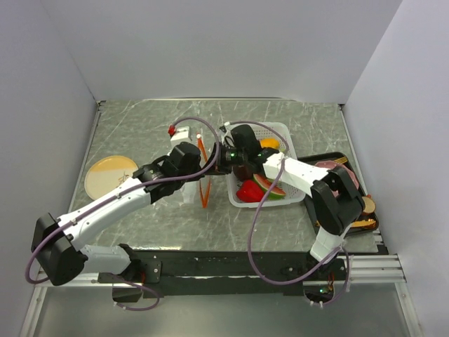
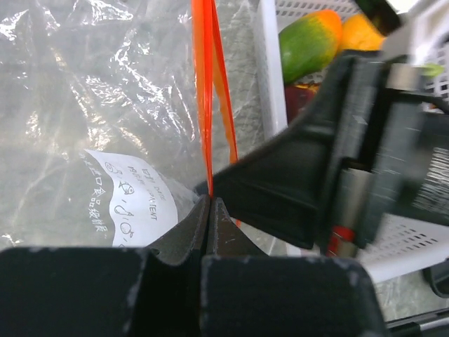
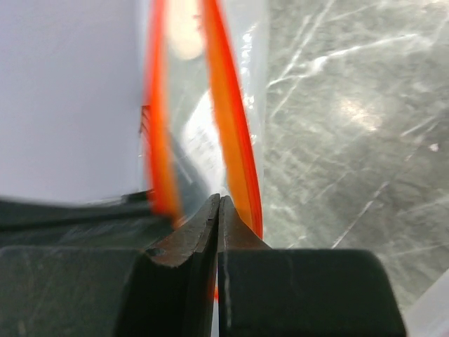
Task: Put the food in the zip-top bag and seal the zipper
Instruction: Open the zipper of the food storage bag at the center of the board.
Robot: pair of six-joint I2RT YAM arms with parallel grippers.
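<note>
Left gripper point(image 2: 210, 205) and right gripper point(image 3: 219, 205), jaws shut, only the left pinching the zipper point(image 2: 205, 84) rising from its tips; zip-top bag point(image 2: 91, 105) unfilled and unsealed, food point(image 1: 250, 191) in the basket point(image 1: 280, 128) beyond.

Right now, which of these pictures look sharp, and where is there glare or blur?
Top external view: evenly lit and sharp. Left wrist view: white glare spots across the clear bag. Right wrist view: the orange zipper is blurred, too near the lens; the table behind is sharp.
</note>
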